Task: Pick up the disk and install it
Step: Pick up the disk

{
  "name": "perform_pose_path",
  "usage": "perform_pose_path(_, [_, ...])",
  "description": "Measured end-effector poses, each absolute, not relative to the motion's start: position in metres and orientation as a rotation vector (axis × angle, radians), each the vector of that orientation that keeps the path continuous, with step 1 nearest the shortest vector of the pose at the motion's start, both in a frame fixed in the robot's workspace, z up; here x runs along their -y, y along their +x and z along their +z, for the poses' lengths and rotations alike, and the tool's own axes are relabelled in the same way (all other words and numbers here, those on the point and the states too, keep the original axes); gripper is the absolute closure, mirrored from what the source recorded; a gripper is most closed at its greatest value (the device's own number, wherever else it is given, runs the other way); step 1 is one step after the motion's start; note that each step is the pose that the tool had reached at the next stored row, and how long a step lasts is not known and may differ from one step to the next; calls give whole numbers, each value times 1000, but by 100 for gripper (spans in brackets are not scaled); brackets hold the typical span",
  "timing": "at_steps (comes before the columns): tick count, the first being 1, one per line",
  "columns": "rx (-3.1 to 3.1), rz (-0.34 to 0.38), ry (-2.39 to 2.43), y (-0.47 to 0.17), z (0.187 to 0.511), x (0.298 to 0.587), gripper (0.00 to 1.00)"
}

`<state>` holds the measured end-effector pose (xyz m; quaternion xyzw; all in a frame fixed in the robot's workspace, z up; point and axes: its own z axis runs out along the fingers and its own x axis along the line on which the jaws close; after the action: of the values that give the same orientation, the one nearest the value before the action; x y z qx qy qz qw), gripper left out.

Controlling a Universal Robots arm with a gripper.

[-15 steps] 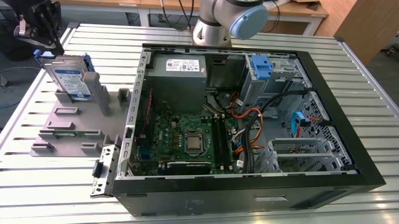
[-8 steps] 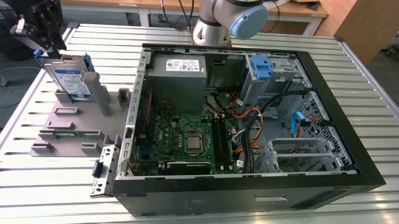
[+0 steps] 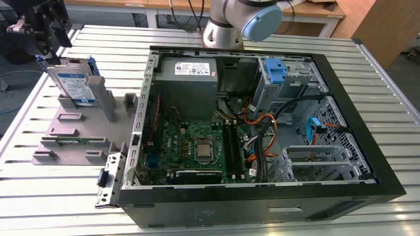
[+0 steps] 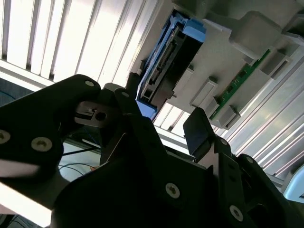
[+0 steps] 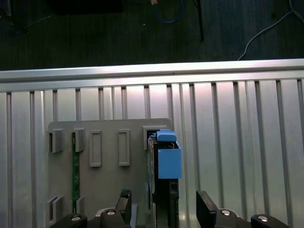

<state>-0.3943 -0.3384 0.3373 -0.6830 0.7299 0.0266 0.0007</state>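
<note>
Gripper (image 5: pixel 165 211): spread. Both wrist views show the two dark fingers (image 5: pixel 124 205) apart with nothing between the pads. It hangs above the stand, and the disk's top edge lies in line with the gap between the fingers. No contact visible.

Disk (image 5: pixel 168 160): stands on edge in a slot of the stand, blue carrier uppermost. In the exterior view the disk (image 3: pixel 74 86) shows its labelled face, upright and leaning slightly, at the stand's far end.

Stand (image 3: pixel 72 132): grey plastic with upright posts, on the table at the exterior view's left. A green board (image 5: pixel 74 175) sits in another slot.

Case (image 3: pixel 387 182): open, lying beside the stand at the exterior view's right, with the power supply (image 3: pixel 187 73) at its far side.

Table (image 3: pixel 66 206): slatted metal.

Step in hand, as judged: the approach for the pick. The disk is not yet grasped and nothing is installed.

Requirement, as judged: the grasp calls for the fingers to straddle the disk's flat faces squarely, clear of the posts, before closing.
</note>
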Motion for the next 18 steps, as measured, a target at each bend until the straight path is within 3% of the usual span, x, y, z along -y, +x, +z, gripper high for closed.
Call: perform_pose_path(18, [-2178, 77, -2255, -396, 312, 338, 36])
